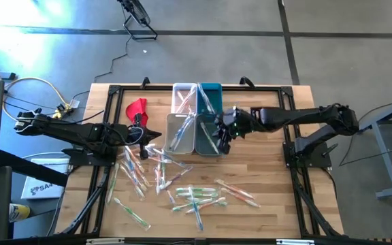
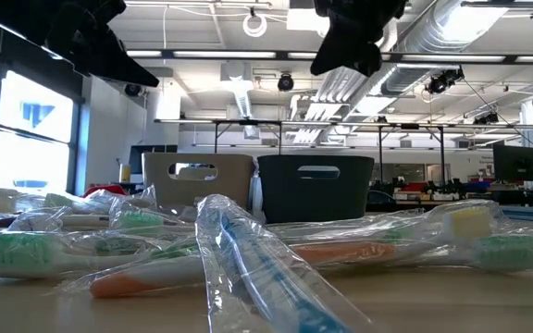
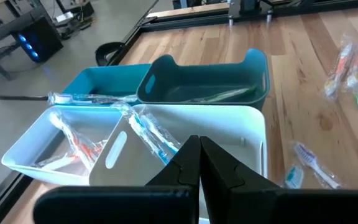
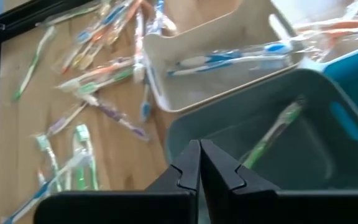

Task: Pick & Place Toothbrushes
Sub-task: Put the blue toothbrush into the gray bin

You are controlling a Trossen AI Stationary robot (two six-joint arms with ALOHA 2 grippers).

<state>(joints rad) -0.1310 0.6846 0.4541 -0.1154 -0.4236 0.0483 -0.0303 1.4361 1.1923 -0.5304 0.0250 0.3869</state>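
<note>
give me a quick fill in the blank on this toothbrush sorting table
1. The bins number ____ in all.
2. The right gripper, empty, hangs over the dark ____ bin.
3. The red cloth lies on the ____ arm's side.
4. Both grippers' fingers are ____; the left gripper is beside the loose toothbrushes.

Missing words: four; teal; left; shut

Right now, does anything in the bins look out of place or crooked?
Yes. One blue toothbrush leans over the white bin's rim instead of lying inside, and another toothbrush lies across the teal bin's edge.
</note>
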